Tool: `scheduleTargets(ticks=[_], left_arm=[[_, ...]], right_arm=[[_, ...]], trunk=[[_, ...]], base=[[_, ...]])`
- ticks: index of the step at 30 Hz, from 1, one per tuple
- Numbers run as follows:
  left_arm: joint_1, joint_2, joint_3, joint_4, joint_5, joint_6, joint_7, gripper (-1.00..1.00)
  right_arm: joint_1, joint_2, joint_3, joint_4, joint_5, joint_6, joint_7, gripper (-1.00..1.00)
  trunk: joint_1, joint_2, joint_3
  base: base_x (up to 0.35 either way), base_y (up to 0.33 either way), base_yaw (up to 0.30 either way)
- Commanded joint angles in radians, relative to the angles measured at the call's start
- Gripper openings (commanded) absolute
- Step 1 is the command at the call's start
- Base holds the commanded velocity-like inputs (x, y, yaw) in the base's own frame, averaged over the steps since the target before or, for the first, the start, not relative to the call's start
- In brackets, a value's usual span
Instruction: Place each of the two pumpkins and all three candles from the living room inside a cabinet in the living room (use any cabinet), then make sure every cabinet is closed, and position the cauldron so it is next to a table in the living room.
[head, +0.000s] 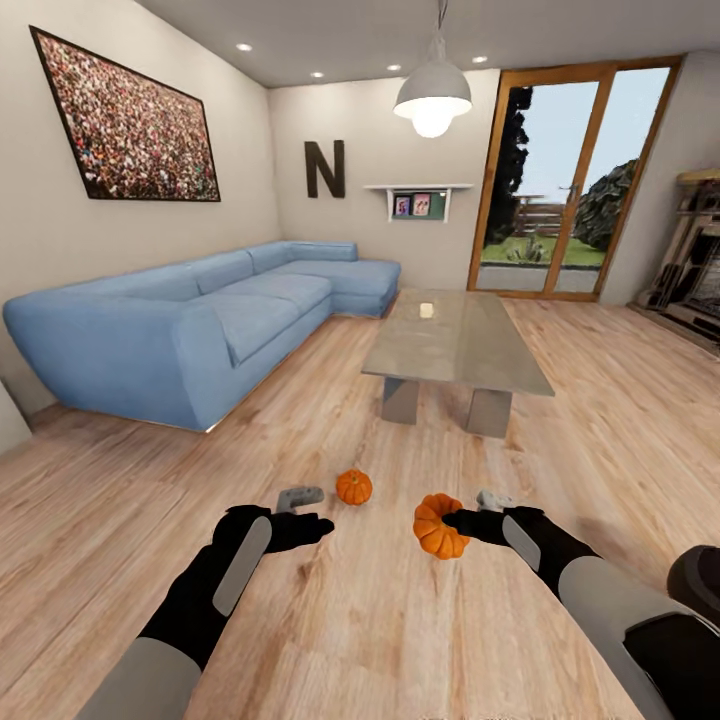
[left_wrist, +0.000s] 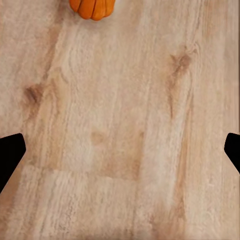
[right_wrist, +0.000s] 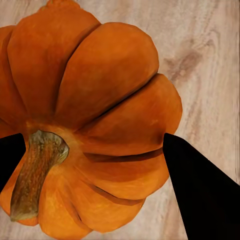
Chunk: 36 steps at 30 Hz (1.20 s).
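Two orange pumpkins are in front of me. One pumpkin (head: 353, 487) (left_wrist: 92, 7) sits on the wooden floor ahead of my left gripper (head: 310, 525) (left_wrist: 120, 150), which hangs open over bare boards. The other pumpkin (head: 438, 527) (right_wrist: 100, 100) is tipped on its side, stem towards the camera, with my right gripper (head: 455, 520) (right_wrist: 95, 145) shut on it. A small grey shape (head: 300, 497) lies just past the left gripper and another (head: 493, 498) beside the right; I cannot tell if these are candles. The glass-topped table (head: 470, 355) stands further ahead. The cabinet is out of view, and the cauldron is partly in view at the right edge, beside my right arm.
A long blue corner sofa (head: 200, 320) lines the left wall. Glass patio doors (head: 570, 190) are at the back and a fireplace (head: 700, 260) at the far right. Open wooden floor (head: 620, 430) spreads around the table and both arms.
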Motion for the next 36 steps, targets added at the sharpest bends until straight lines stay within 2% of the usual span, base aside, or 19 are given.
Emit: scheduleTargets(ticks=[1,12,36], left_arm=[[-0.001,0.0,-0.001,-0.001,0.011,0.003,0.011,1.0],[0.0,0.0,0.0,-0.001,0.011,0.003,0.02,1.0],[0.0,0.0,0.0,0.0,0.009,0.001,0.024,1.0]], right_arm=[[-0.001,-0.001,0.003,-0.001,-0.001,0.004,-0.001,-1.0],[-0.001,-0.002,0.002,-0.001,-0.001,0.004,-0.001,-1.0],[-0.001,-0.013,0.002,-0.001,-0.003,0.004,0.001,-1.0]], trunk=[[0.0,0.0,-0.001],[0.0,0.0,-0.001],[0.0,0.0,-0.001]], base=[[0.002,0.003,-0.248],[0.044,0.028,-0.288],[0.229,0.255,-0.296]])
